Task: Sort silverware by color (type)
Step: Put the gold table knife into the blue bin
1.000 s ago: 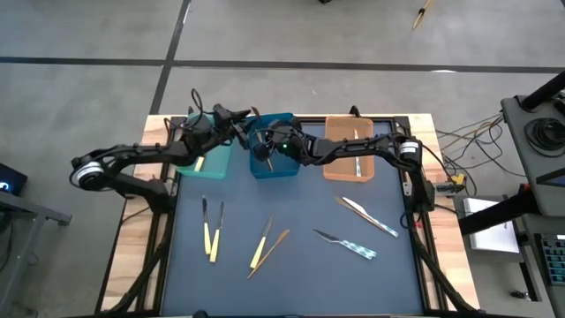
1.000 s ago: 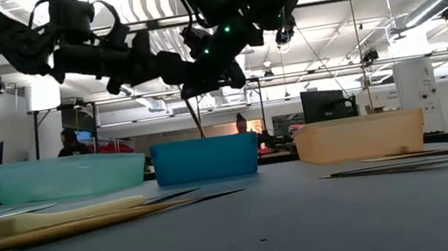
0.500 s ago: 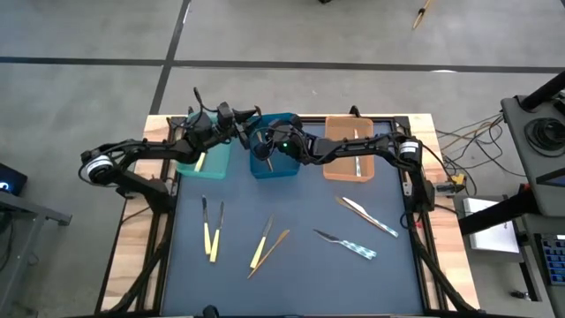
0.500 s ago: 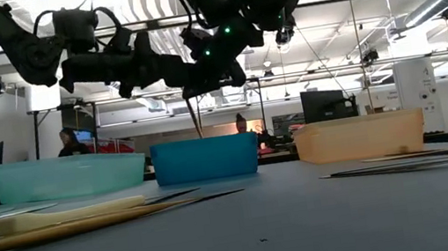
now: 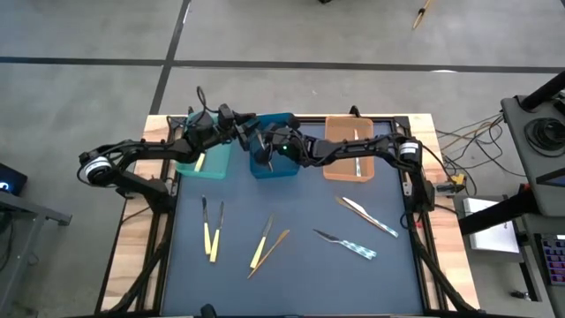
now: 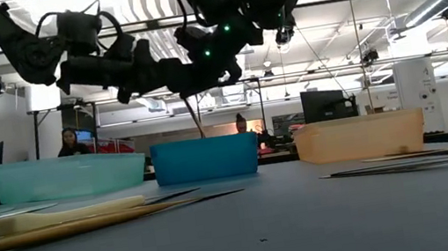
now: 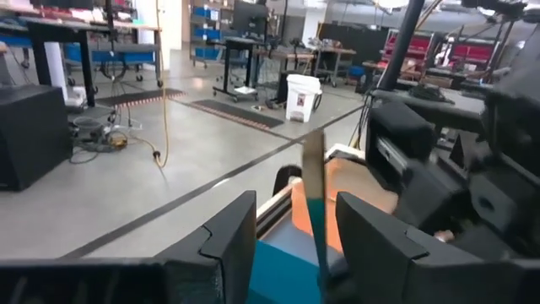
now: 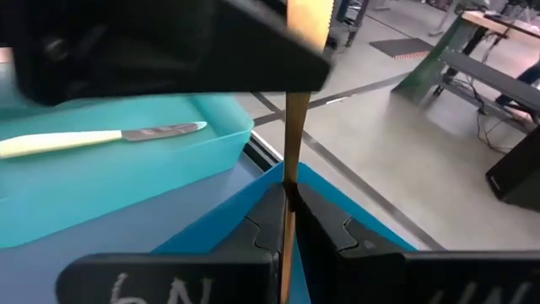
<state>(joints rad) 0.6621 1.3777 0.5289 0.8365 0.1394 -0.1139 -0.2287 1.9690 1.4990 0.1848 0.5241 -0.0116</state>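
Wooden knife (image 8: 291, 127) stands pinched upright in right hand (image 8: 289, 221) above blue tray (image 5: 274, 164); left hand (image 7: 291, 232), half-spread, empty, alongside. Next: left hand closes on knife, right lets go.

My left hand (image 7: 295, 245) has its two dark fingers (image 7: 228, 241) apart. Between them a thin wooden knife (image 7: 314, 181) stands upright, not touching either one. Below it I see the blue tray (image 7: 283, 274), and behind that the orange tray (image 7: 359, 194).
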